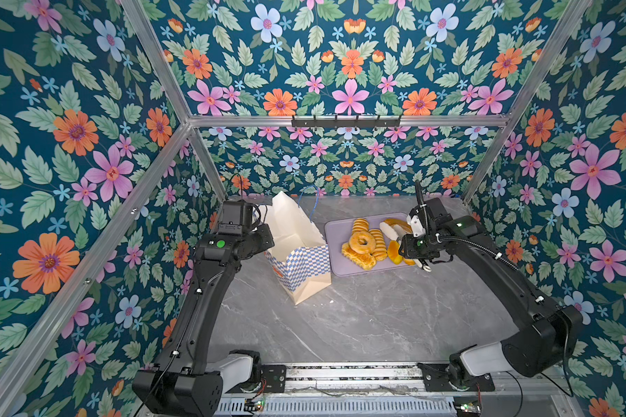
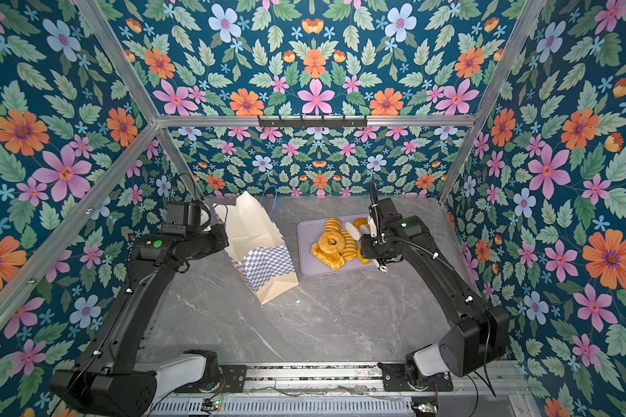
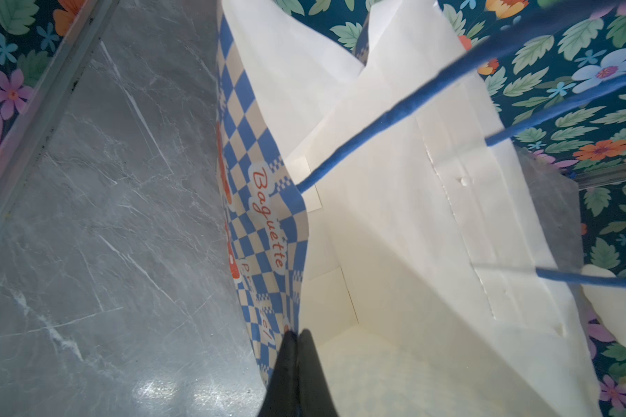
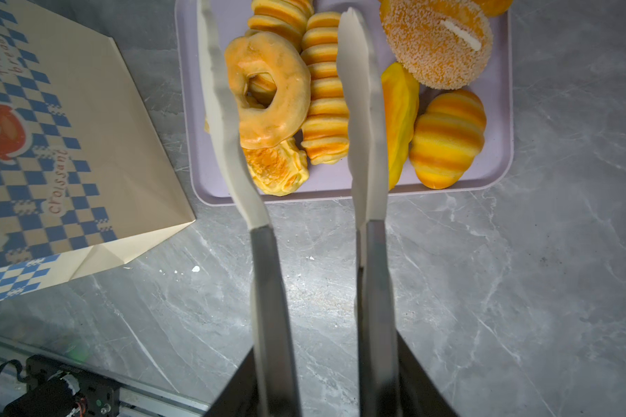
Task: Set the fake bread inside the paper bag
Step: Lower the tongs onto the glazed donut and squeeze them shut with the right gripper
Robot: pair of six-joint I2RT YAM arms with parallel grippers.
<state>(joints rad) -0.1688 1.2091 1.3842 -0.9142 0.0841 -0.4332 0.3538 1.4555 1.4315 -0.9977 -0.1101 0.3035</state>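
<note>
fake bread (image 1: pixel 362 242) lies heaped on a lilac tray (image 1: pixel 340 269) in both top views, just beside the paper bag (image 1: pixel 304 267), which stands open and tilted on the marble table (image 1: pixel 358 325). left wrist view: left gripper (image 3: pixel 297 334) is pinched tight on the bag's chequered rim. right wrist view: right gripper (image 4: pixel 324 346) clamps tongs (image 4: pixel 268 281), their blades apart, framing the doughnut (image 4: pixel 289 90) and a ridged roll (image 4: pixel 324 94).
</note>
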